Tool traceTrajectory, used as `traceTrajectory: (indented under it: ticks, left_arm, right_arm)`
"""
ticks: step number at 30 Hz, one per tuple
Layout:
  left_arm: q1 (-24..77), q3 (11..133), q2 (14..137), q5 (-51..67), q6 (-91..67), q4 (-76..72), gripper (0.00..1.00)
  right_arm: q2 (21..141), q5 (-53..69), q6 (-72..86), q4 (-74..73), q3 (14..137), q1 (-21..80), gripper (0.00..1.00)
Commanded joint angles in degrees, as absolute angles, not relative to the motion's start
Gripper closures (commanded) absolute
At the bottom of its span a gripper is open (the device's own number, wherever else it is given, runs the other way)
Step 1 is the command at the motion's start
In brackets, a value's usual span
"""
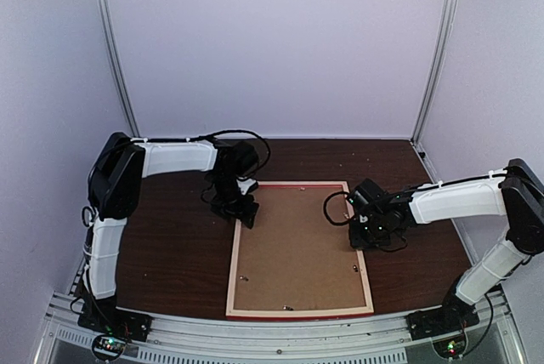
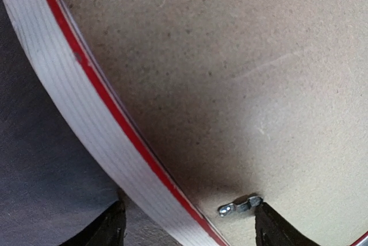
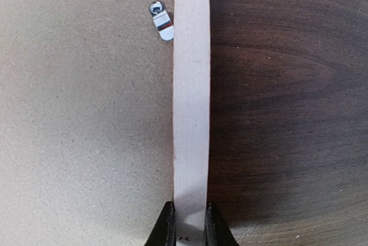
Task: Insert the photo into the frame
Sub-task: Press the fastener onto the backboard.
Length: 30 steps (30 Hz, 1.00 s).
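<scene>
The frame (image 1: pixel 231 270) lies on the dark table with its pale wood back up, and a plain brown backing board (image 1: pixel 297 245) fills it. The photo is not in view. My left gripper (image 1: pixel 242 209) is at the frame's far left corner. In the left wrist view it (image 2: pixel 190 230) is open and straddles the pale, red-edged rail (image 2: pixel 86 114), with one fingertip (image 2: pixel 275 229) against a small metal tab (image 2: pixel 238 206). My right gripper (image 1: pixel 361 232) is on the right rail. In the right wrist view it (image 3: pixel 190 226) is shut on that rail (image 3: pixel 191 85).
Another metal tab (image 3: pixel 162 20) sits on the board beside the right rail. More tabs (image 1: pixel 289 306) show along the frame's inner edge. Dark table (image 1: pixel 170 245) extends left of the frame and a narrower strip right (image 1: pixel 416 253). Metal posts and walls enclose the back.
</scene>
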State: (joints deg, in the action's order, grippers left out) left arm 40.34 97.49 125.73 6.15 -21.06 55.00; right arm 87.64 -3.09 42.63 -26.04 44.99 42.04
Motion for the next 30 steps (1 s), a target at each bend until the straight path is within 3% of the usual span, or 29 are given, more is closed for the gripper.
traceTrajectory:
  ticks: [1,30]
  left_arm:
    - [40.3,100.1,128.0,4.2,-21.0,54.9,0.24]
    - [39.4,101.1,130.3,4.5,-22.5,55.1,0.61]
  right_arm:
    - [87.2,-4.2,43.7,-24.3,45.1,42.3,1.00]
    - [87.4,-4.3,43.6,-24.3,44.7,42.3,1.00]
